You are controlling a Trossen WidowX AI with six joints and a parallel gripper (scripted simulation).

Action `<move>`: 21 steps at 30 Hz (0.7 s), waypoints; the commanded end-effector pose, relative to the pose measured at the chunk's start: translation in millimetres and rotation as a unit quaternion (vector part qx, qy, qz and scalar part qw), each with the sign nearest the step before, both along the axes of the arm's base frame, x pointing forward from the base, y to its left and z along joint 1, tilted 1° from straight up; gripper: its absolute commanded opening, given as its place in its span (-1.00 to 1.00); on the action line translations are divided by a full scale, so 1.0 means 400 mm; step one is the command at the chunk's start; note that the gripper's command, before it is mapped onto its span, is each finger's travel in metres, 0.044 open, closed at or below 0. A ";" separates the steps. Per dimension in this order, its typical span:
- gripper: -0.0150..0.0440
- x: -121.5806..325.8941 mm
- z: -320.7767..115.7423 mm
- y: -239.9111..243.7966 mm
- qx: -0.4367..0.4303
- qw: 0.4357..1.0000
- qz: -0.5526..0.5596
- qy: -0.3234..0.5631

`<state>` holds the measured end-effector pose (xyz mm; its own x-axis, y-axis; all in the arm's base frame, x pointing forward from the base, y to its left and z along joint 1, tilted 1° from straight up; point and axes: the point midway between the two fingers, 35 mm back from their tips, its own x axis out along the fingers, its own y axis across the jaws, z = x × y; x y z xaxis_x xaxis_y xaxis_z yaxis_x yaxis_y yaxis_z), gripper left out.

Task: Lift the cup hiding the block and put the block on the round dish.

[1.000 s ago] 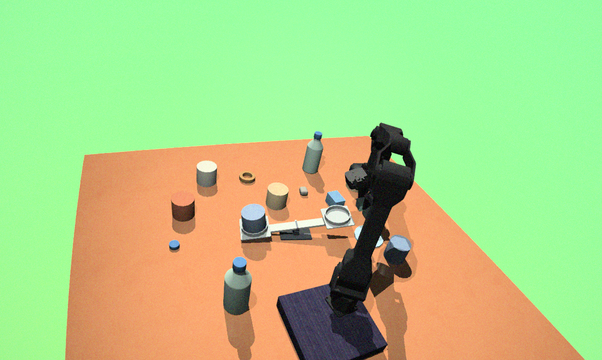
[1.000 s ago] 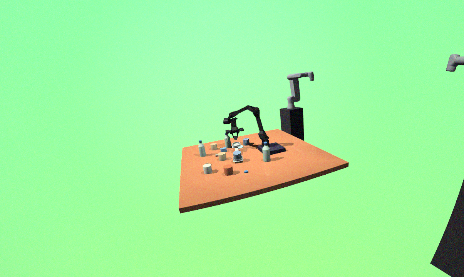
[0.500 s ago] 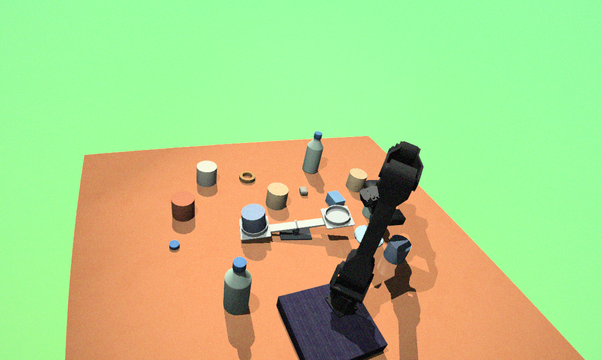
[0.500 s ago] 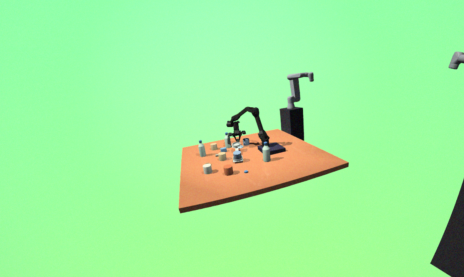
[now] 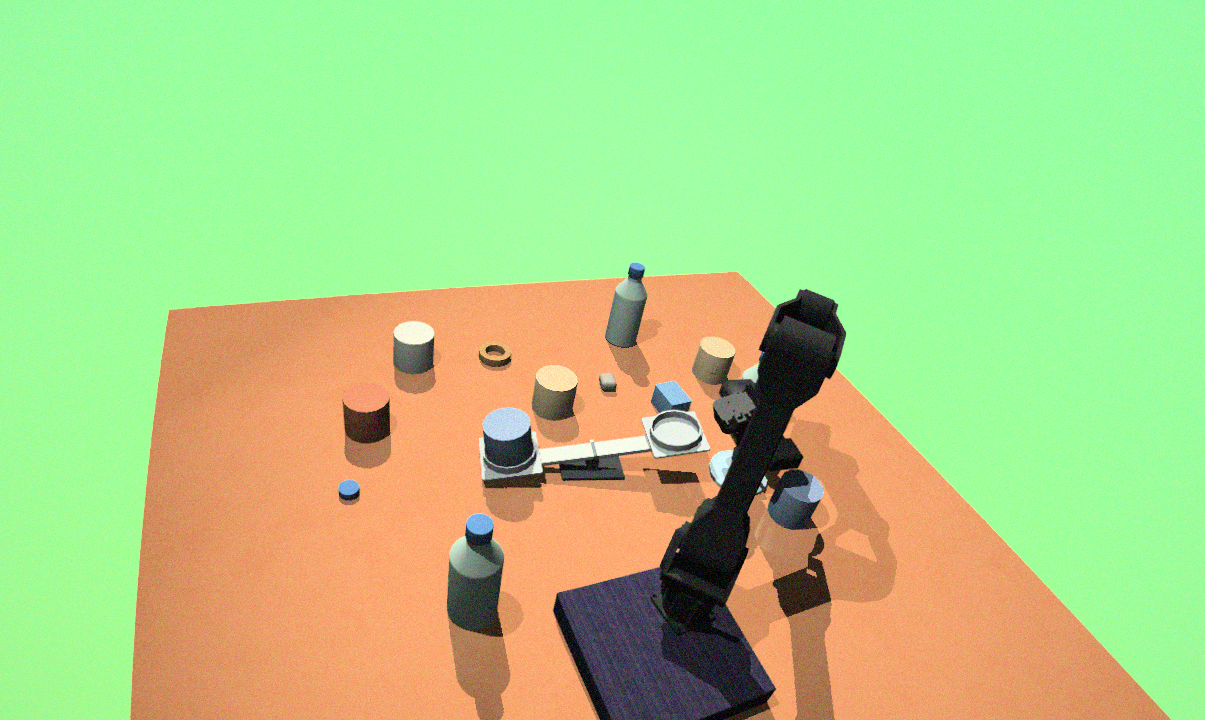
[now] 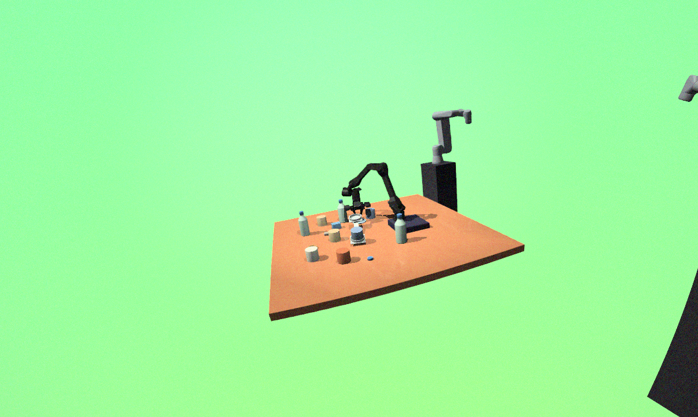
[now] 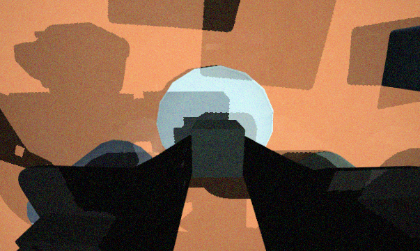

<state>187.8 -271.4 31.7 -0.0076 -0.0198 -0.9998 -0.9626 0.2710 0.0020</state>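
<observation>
My gripper [image 6: 358, 212] [image 7: 216, 141] is shut on a dark grey-green block [image 7: 218, 157]. In the wrist view the block overlaps the near part of the pale round dish [image 7: 251, 97] [image 5: 724, 465]; its exact height is unclear. The arm hides the gripper's fingers in the top view. One blue-grey cup [image 5: 507, 437] [image 6: 357, 233] stands upside down on the low end of the tilted balance [image 5: 619, 448]. The raised pan [image 5: 675, 433] is empty. The other blue-grey cup [image 5: 792, 503] [image 6: 371, 213] [image 7: 119, 148] is on the table beside the dish, not above it.
A blue box [image 5: 670, 395] [image 7: 408, 59] is behind the raised pan. A bottle [image 5: 751, 374] [image 6: 342, 213] and a tan cylinder [image 5: 712, 360] are beyond the dish. Another bottle [image 5: 474, 586] stands left of the arm's base [image 5: 660, 658]. A red cylinder [image 5: 365, 414] is farther left.
</observation>
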 end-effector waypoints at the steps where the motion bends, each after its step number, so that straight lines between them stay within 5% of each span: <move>1: -0.49 -0.001 -0.014 -0.002 -0.001 1.000 0.001 0.001; 10: -0.49 -0.001 -0.048 -0.002 -0.001 1.000 0.001 0.001; 21: 0.49 -0.001 -0.037 0.000 0.000 1.000 0.000 0.000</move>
